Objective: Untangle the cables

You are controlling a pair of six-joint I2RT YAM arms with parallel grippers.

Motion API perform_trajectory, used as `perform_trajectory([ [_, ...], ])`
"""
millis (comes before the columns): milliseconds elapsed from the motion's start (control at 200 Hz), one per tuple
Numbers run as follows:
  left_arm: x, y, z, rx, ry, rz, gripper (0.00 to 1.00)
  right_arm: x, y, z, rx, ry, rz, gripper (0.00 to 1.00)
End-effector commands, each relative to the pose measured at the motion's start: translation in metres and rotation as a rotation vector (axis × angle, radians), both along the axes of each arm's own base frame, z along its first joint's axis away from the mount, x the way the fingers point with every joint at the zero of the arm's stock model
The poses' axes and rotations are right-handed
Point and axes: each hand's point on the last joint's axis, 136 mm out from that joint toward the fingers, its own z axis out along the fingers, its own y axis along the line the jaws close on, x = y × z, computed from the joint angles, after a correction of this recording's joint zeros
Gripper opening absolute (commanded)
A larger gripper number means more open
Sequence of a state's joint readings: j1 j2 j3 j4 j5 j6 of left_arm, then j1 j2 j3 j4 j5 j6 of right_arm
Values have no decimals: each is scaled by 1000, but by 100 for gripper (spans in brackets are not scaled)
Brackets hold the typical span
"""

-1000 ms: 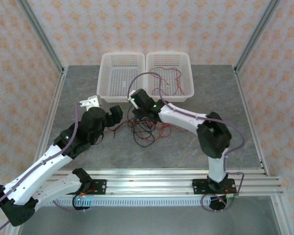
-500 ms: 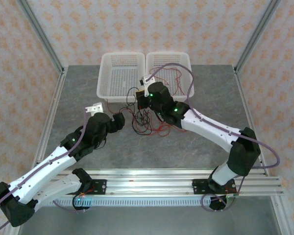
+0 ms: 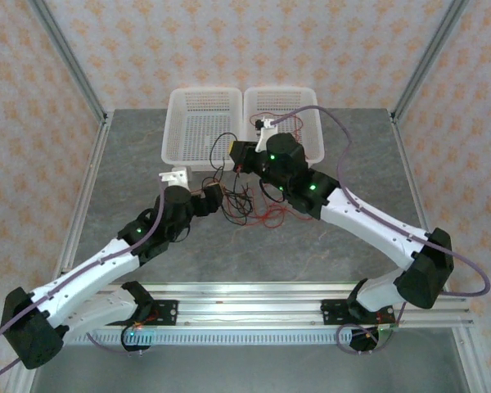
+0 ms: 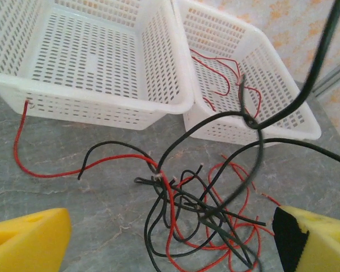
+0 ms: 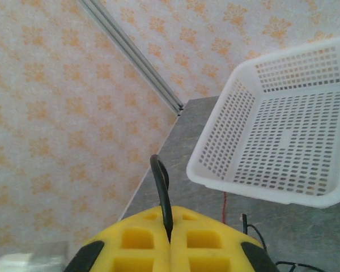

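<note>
The cables (image 3: 252, 203) lie as a tangle of thin red and black wires on the grey table in front of the two white baskets. My right gripper (image 3: 239, 155) hovers above the tangle, near the baskets' front edge. In the right wrist view this gripper (image 5: 170, 238) is shut on a black cable (image 5: 161, 187), which loops up from between the yellow pads. That black cable (image 4: 320, 51) rises in a slack loop out of the tangle (image 4: 204, 209). My left gripper (image 3: 215, 196) sits just left of the tangle. Its yellow fingers (image 4: 22, 241) stand wide open, with the gripper (image 4: 171, 235) empty above the wires.
The left basket (image 3: 180, 139) holds nothing. The right basket (image 3: 311, 139) holds a few red wires (image 4: 224, 79). One red wire (image 4: 22, 147) trails from the tangle to the left basket's front wall. Aluminium rails frame the table.
My right gripper has moved back and up toward the baskets, drawing the black cable up from the tangle. The left arm has reached forward and right, closer to the tangle, staying open.
</note>
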State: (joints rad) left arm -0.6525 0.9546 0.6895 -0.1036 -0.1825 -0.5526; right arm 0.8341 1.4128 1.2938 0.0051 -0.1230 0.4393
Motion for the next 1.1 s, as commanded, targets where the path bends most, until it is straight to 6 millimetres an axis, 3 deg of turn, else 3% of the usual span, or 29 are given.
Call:
perform_trajectory([
  [0,14,-13,24,-25,-134,-33,93,-4,-3,21,112,18,5,0],
  [175,24,-27,35,-46,-218,-73,93,-7,-1,26,137,31,17,0],
  [445,39,-29,-10,31,-174,-40,85,-13,-6,45,175,13,23,0],
  [501,41,-29,-18,41,-169,-35,77,-14,-6,50,180,11,27,0],
  [646,47,-24,-37,85,-145,2,33,-17,-11,66,200,-8,26,0],
  [771,50,-23,-56,115,-105,17,5,-19,-18,80,205,-31,9,0],
  [831,49,-22,-67,120,-82,23,0,-21,-23,87,204,-46,-3,0],
  [1091,32,-10,-115,87,6,52,0,-18,-51,129,181,-136,-69,0],
])
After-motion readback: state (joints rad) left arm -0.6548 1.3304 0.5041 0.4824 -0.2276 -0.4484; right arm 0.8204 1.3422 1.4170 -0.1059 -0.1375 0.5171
